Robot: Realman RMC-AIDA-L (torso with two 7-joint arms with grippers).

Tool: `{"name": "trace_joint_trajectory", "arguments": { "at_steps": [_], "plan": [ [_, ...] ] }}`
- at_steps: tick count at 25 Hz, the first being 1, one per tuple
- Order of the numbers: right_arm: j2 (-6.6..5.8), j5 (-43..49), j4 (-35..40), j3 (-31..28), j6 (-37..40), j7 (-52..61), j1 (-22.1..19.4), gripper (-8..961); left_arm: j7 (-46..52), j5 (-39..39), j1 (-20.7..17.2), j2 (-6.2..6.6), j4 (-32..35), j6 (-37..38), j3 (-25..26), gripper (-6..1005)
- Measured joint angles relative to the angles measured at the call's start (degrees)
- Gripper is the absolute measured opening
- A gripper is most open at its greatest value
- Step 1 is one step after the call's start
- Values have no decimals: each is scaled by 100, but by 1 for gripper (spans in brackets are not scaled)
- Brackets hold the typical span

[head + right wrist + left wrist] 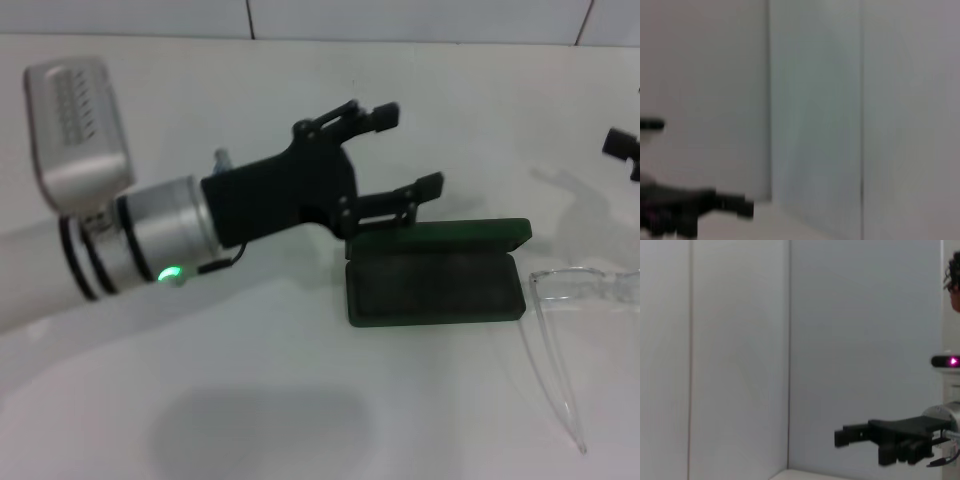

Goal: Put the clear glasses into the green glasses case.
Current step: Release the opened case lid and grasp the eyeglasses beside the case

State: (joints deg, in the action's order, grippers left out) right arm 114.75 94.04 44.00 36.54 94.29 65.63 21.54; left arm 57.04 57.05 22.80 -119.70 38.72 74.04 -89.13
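The green glasses case lies open on the white table right of centre, its dark lining facing up and its lid raised along the far side. The clear glasses rest on the table just right of the case, with one long clear arm running toward the near edge. My left gripper hovers open and holding nothing over the case's far left corner, its lower finger high above the lid. My right gripper shows only at the far right edge, beyond the glasses, and side-on as my right gripper in the left wrist view.
A white tiled wall runs behind the table. The left arm's silver wrist and camera housing fill the left of the head view. The right wrist view shows the left gripper far off against the wall.
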Motion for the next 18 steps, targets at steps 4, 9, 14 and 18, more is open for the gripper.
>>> {"name": "trace_joint_trajectory", "arguments": {
  "at_steps": [4, 9, 14, 18],
  "plan": [
    [-89, 777, 916, 8, 144, 917, 138, 870, -409, -303, -106, -14, -438, 365, 3, 888],
    [-372, 1681, 1527, 250, 507, 1927, 516, 859, -512, -465, -67, -23, -792, 540, -7, 888],
    [-563, 2595, 1559, 538, 767, 2452, 1031, 846, -524, -474, -76, -21, -929, 573, -19, 888],
    [-557, 3347, 1796, 1148, 765, 2744, 1304, 835, -528, -479, -112, -26, -972, 577, -35, 888]
  ]
}}
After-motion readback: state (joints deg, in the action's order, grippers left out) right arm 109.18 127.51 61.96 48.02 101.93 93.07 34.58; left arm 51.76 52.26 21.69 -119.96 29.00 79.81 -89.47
